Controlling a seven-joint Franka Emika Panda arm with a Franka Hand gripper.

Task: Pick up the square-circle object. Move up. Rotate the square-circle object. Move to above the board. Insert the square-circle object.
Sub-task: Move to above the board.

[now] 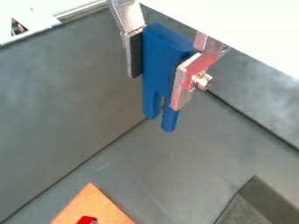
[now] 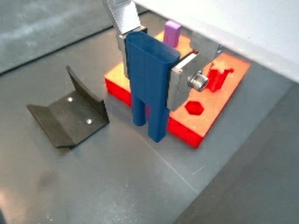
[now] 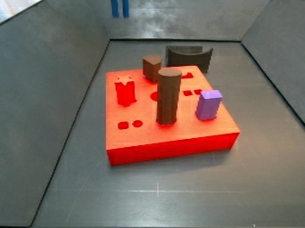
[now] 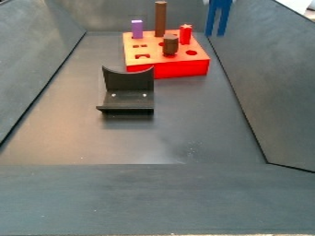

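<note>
The square-circle object (image 1: 156, 87) (image 2: 149, 92) is a tall bright-blue block, and my gripper (image 1: 162, 63) (image 2: 152, 63) is shut on its upper part in both wrist views. It hangs upright with its two prongs pointing down, well above the floor. In both side views only its lower end (image 3: 119, 8) (image 4: 218, 17) shows at the frame's upper edge, off to one side of the board; the gripper itself is out of frame there. The board (image 3: 167, 142) (image 4: 187, 65) (image 2: 208, 121) is a thick red slab with shaped holes; one corner (image 1: 91, 208) of it shows in a wrist view.
On the board stand a tall dark-brown cylinder (image 3: 169, 96) (image 4: 160, 17), a short lilac block (image 3: 210, 104) (image 2: 172, 33), a small brown piece (image 3: 152, 68) and a red peg (image 3: 125, 92). The fixture (image 4: 125, 92) (image 2: 70, 118) (image 3: 187, 59) stands on the floor beside the board. Grey walls enclose the floor.
</note>
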